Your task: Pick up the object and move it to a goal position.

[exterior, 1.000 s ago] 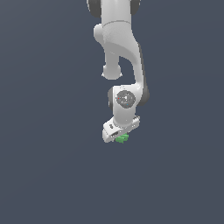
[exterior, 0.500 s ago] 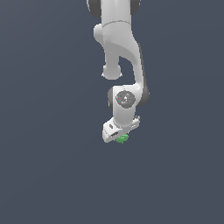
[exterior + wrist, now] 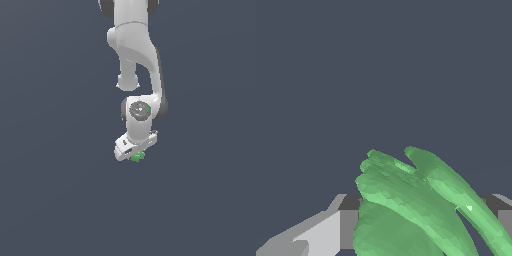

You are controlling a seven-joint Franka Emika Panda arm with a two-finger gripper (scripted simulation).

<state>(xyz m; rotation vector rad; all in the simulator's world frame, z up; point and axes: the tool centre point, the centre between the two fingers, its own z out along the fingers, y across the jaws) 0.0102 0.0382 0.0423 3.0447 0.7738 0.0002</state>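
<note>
The object (image 3: 137, 157) is a small bright green ridged lump, peeking out just under the white hand in the exterior view. My gripper (image 3: 135, 156) is shut on it, and most of the lump is covered by the hand. In the wrist view the object (image 3: 411, 205) fills the near part of the picture, with long green ridges fanning outward. One grey finger (image 3: 326, 232) presses against its side, and the other finger (image 3: 503, 215) shows at the opposite edge. The gripper (image 3: 416, 225) holds the lump clear of any visible surface.
The white arm (image 3: 135, 60) reaches down from the top of the exterior view to the hand. Everything around it is a plain dark blue-grey background, with no other objects, edges or goal marker showing.
The hand and the green lump have drifted very slightly, staying together; the grip looks unchanged.
</note>
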